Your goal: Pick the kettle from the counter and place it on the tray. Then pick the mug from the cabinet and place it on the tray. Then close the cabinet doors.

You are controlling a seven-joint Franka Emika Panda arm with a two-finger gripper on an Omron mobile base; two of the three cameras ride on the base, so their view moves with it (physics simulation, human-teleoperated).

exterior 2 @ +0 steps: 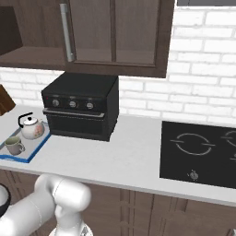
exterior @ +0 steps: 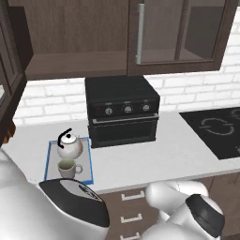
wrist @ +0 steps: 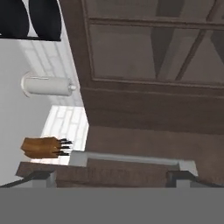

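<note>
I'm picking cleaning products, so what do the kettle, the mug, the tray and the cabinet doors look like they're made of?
Kettle: probably glazed ceramic or enamel, glossy white body, thin black handle.
Mug: likely ceramic, pale matte outside, greenish inside.
Tray: unclear, perhaps plastic; flat grey base, blue rim.
Cabinet doors: dark wood frames with see-through panes, apparently glass, and a grey metal-looking bar handle.

White kettle (exterior: 70, 146) w/ black handle; blue-rimmed grey tray (exterior: 48, 161); dk brown cabinet (exterior: 75, 42); black oven (exterior: 122, 112).
</note>
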